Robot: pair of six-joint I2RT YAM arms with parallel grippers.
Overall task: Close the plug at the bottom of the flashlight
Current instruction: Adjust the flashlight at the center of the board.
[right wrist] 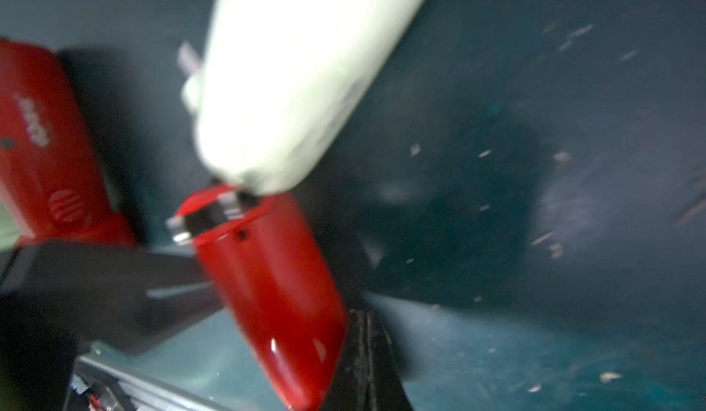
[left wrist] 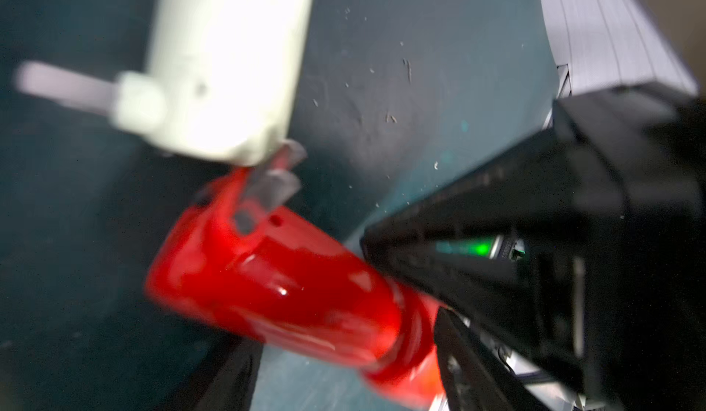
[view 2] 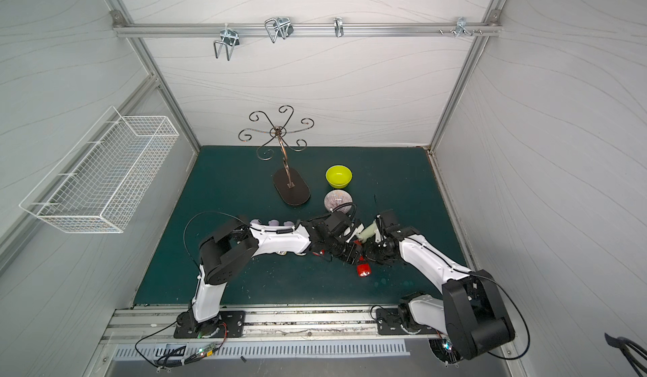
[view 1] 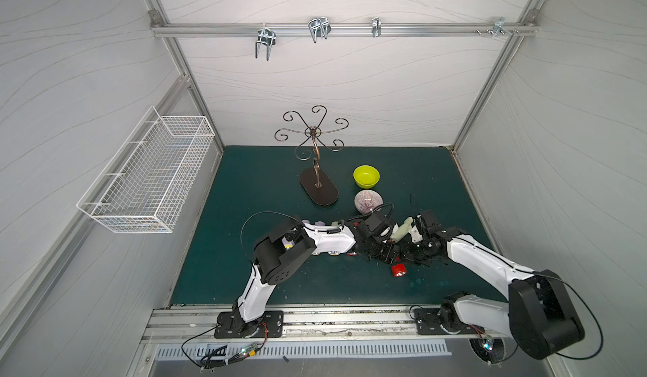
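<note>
One yellow bowl (view 1: 366, 184), one patterned bowl (view 1: 362, 197), one wire basket (view 1: 147, 182). Right gripper (right wrist: 361, 327) pressed together by one red flashlight (left wrist: 275, 283); left gripper (left wrist: 344, 359) astride it.

Red flashlight (left wrist: 275, 287) tilted w/ plug (left wrist: 276, 186) prongs out.

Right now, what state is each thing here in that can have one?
plug: prongs sticking out, not closed
red flashlight: between left hand's fingers
right hand: shut on nothing, beside red flashlight
left hand: astride flashlight, grip unclear
lime bowl: upright, empty
patterned bowl: upright
wire basket: empty
cup stand: upright, hooks bare
</note>
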